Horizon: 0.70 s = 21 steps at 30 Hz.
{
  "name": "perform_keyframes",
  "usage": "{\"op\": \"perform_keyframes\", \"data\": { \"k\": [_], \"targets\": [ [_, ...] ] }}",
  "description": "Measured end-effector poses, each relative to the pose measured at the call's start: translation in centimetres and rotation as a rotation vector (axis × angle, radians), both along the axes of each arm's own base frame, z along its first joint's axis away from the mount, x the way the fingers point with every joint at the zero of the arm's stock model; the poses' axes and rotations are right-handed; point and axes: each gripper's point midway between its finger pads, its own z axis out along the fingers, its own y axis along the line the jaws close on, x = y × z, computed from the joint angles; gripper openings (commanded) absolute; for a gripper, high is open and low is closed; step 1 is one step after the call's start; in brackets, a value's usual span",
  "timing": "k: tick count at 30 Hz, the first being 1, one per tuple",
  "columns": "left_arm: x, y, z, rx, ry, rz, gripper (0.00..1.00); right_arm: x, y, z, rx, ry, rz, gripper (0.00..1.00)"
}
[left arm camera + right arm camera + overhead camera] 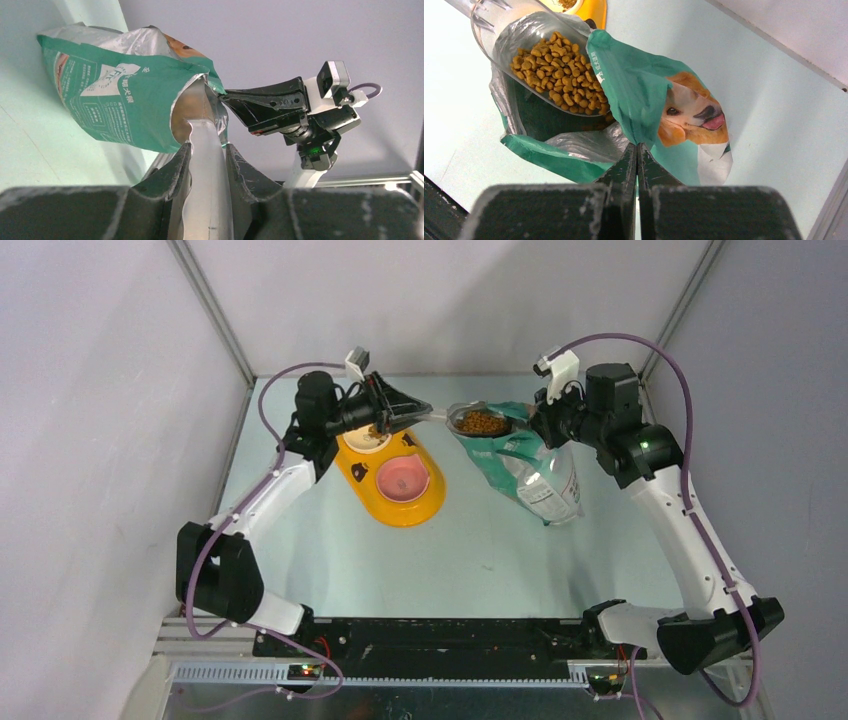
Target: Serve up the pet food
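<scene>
Pet food (556, 70): brown kibble heaped in clear scoop (491, 21), scoop bowl at open mouth of pouch (644, 95), held level so nothing spills. Left gripper (205, 150) clamped on scoop handle. Right gripper (637, 150) pinched tight on pouch lip, propping mouth open for scooping. Yellow feeder (358, 472) near pouch, on its left, likely destination.

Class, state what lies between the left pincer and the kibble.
The handle of the clear scoop bridges left pincer and kibble, clearest in the top view.
</scene>
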Motion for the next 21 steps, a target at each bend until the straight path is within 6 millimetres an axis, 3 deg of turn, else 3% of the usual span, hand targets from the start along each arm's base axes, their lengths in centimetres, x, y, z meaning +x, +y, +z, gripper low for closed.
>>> {"op": "perform_keyframes", "data": {
  "k": [8,21],
  "targets": [
    [0.00,0.37,-0.06,-0.078,0.107,-0.013,0.00,0.09,-0.05,0.53,-0.024,0.015,0.006,0.00],
    [-0.38,0.66,-0.18,-0.108,0.126,-0.069,0.00,0.12,-0.30,0.53,-0.053,0.022,0.012,0.00]
  ]
}}
